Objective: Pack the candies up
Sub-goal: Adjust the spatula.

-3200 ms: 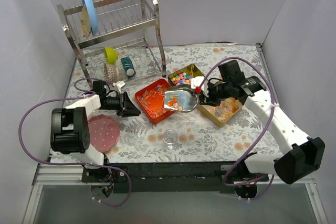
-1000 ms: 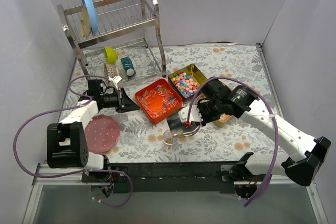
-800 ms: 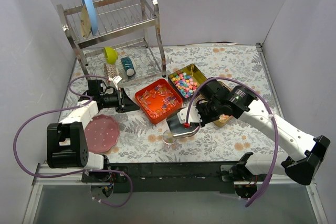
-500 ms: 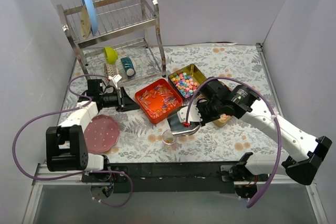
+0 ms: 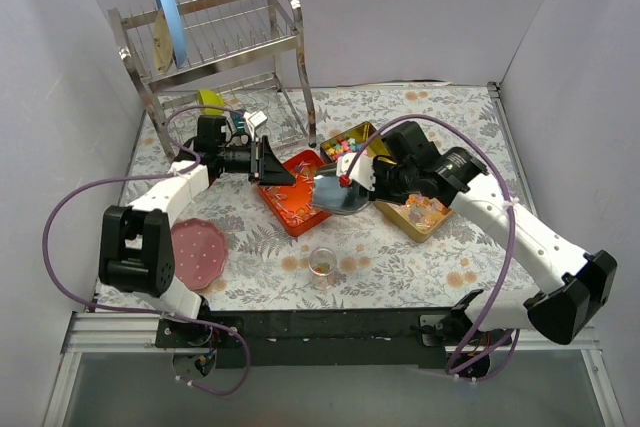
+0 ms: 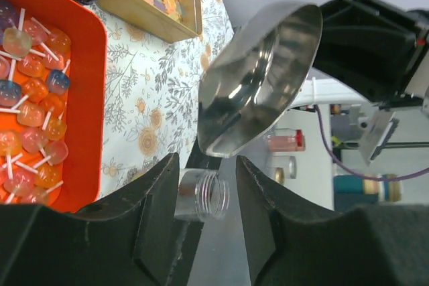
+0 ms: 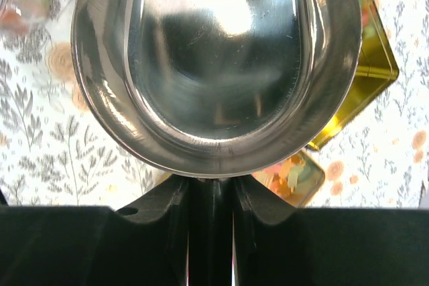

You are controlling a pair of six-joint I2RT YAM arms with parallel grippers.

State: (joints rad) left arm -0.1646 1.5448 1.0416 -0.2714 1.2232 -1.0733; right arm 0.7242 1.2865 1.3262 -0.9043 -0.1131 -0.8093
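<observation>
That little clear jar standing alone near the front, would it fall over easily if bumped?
Probably. The jar looks small and thin-walled, so it is likely light and easy to shove or tip. Being round, it would probably roll once down. Its smooth clear wall may be slippery to pinch.

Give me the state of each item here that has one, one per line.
Scoop: empty, held off the table.
Right pincer: shut on the scoop's handle.
Left pincer: open, empty.
Jar: upright, lid off.
Red tray: lidless, holding unwrapped lollipops.
Pellet tin: lidless.
Jelly tin: lidless.
</observation>
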